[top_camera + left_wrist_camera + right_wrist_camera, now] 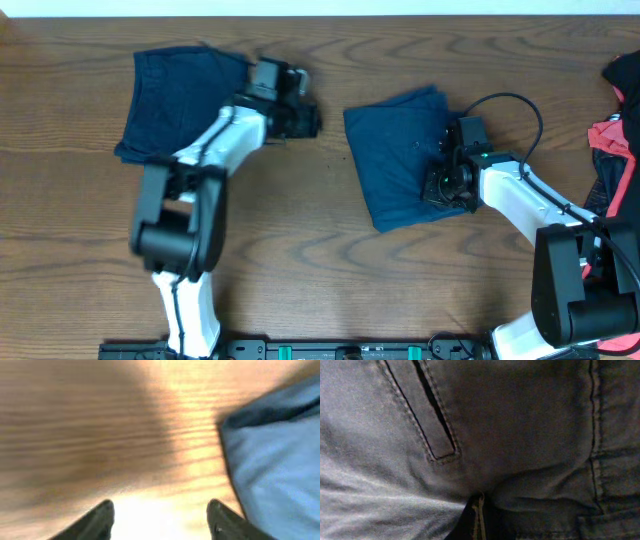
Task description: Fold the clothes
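The left gripper (303, 117) hangs over the bare table (330, 260), its fingers (102, 516) spread wide and holding nothing. A folded dark blue garment (175, 95) lies at its 9 o'clock, and a second dark blue garment (395, 150) at its 3 o'clock. The right gripper (446, 175) sits on the 3 o'clock edge of this second garment. Its wrist view shows cloth and a pocket seam (432, 435) — the pincer is shut.

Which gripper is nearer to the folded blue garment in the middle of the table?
Right. The right gripper sits on the blue garment, at its right edge, against the cloth. The left gripper hovers over the table to its left, apart from it.
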